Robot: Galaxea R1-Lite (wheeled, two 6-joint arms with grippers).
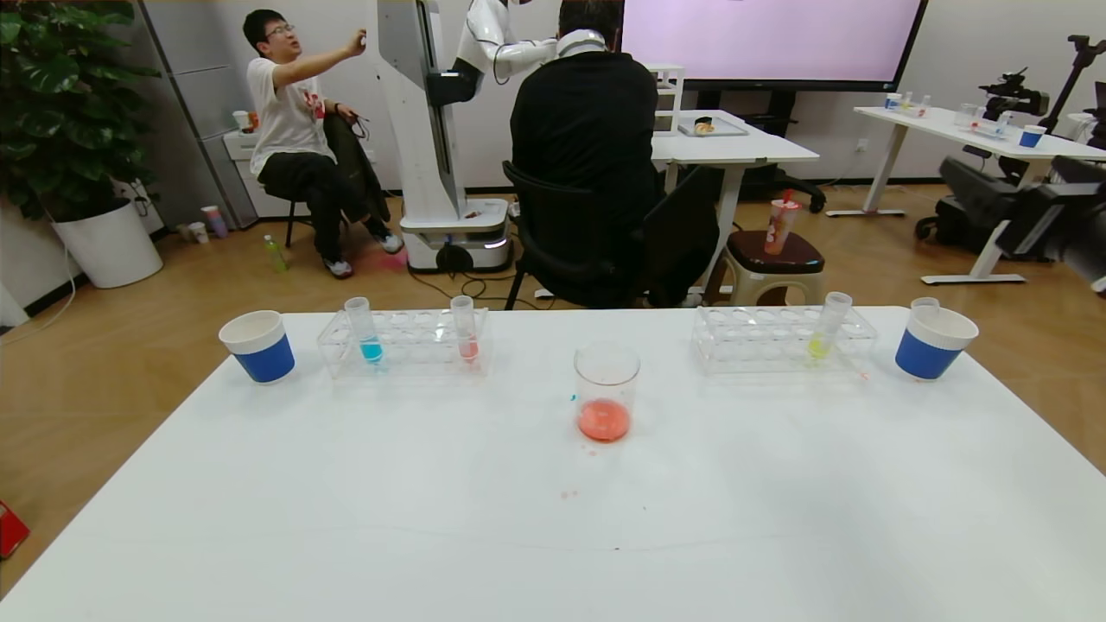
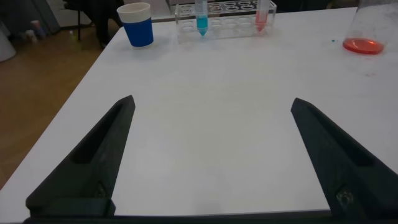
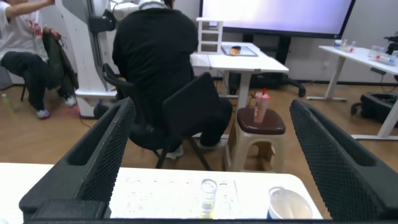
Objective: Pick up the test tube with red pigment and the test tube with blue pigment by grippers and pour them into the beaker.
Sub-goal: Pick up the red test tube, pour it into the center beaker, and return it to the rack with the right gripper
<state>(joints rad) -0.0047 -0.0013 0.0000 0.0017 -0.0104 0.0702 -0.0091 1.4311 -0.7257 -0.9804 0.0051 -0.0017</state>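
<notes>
On the white tabletop (image 1: pixel 346 518), the beaker (image 1: pixel 607 390) stands near the centre and already holds a shallow layer of red-orange liquid; small red spots mark the surface just in front of it. Left of it, a clear rack (image 1: pixel 403 343) holds the test tube with blue pigment (image 1: pixel 363 328) toward its left end and the test tube with red pigment (image 1: pixel 464 326) toward its right end, both upright; the red one holds only a little pale liquid. A second rack (image 1: pixel 782 339) to the right carries a yellow-green tube (image 1: pixel 828 325); a blue-and-white paper cup (image 1: pixel 258 345) stands beyond each rack.

The left gripper (image 2: pixel 211 162) hovers low over bare tabletop, well short of the left rack; its fingers (image 2: pixel 93 168) are spread fully and hold nothing. The right gripper (image 3: pixel 208 162) is raised high and points out past the table toward the room, fingers likewise wide apart and empty.

Probable faults from this position:
- approaching the blue tube off-centre may tip the light rack or jam the tube in its hole;
- the slim, smooth tube may slip if gripped near its rim;
- tilting it before its mouth is over the beaker would spill on the tabletop;
- the right gripper could take the yellow-green tube by mistake.
</notes>
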